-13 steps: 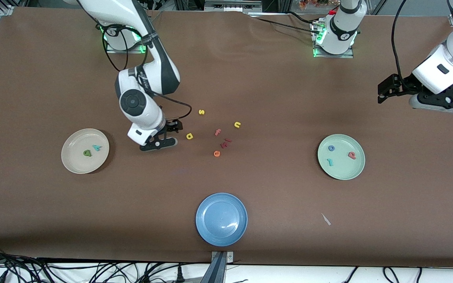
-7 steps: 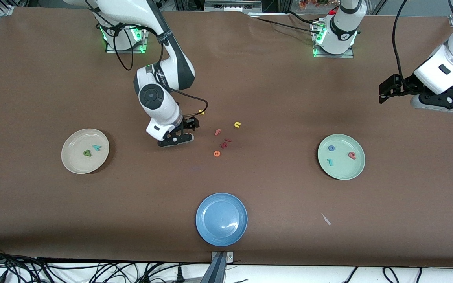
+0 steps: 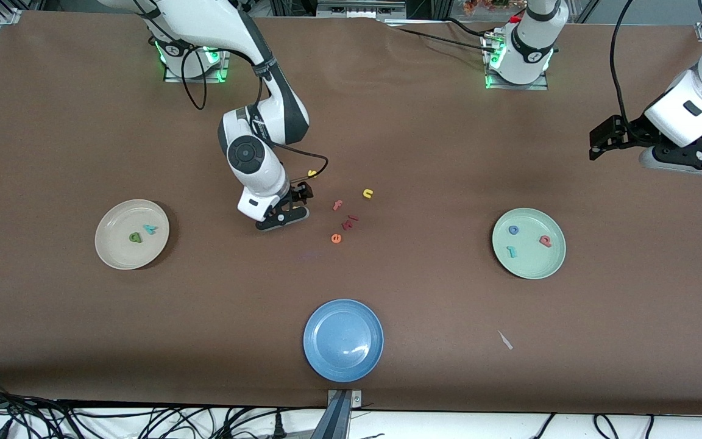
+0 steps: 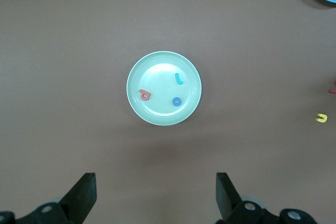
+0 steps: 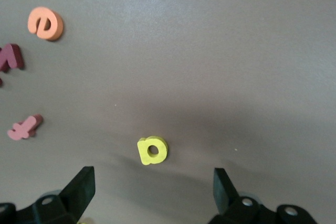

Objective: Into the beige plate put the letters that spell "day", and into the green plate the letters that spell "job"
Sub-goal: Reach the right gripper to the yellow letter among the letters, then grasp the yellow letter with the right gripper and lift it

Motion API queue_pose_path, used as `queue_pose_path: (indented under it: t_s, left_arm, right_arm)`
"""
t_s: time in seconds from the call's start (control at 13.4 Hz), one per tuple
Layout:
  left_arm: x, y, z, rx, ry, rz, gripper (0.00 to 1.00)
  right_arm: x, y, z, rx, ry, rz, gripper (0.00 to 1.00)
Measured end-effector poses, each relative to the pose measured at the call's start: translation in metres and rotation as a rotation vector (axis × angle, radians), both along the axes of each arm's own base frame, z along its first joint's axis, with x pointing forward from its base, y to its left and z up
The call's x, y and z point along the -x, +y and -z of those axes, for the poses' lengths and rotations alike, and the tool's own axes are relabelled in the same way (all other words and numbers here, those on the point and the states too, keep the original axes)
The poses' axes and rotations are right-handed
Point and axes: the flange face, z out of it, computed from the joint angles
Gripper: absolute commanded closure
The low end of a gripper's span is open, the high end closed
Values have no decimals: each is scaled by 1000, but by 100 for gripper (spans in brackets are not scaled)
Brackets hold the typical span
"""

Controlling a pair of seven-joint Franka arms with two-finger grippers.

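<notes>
Right gripper (image 3: 287, 210) has shifted over yellow a (image 5: 152, 150), fingers (image 5: 79, 187) spread.

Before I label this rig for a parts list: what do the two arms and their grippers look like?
Both arms have glossy white shells with dark grey joint sections and loose black cables. The right gripper and left gripper are black with two flat fingers. Green lights glow at both bases.

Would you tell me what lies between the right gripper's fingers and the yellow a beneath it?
Nothing: in the right wrist view only bare table separates the open right gripper from the yellow a, which lies ahead of the gap.
</notes>
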Motion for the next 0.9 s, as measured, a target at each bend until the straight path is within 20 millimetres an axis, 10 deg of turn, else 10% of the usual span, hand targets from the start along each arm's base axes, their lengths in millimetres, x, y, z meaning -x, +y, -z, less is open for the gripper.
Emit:
queue_pose_path:
  t_s: [0.9]
  left_arm:
    - [0, 0, 0, 0, 1, 0, 0]
  right_arm:
    - [6, 8, 31, 9, -29, -69, 36]
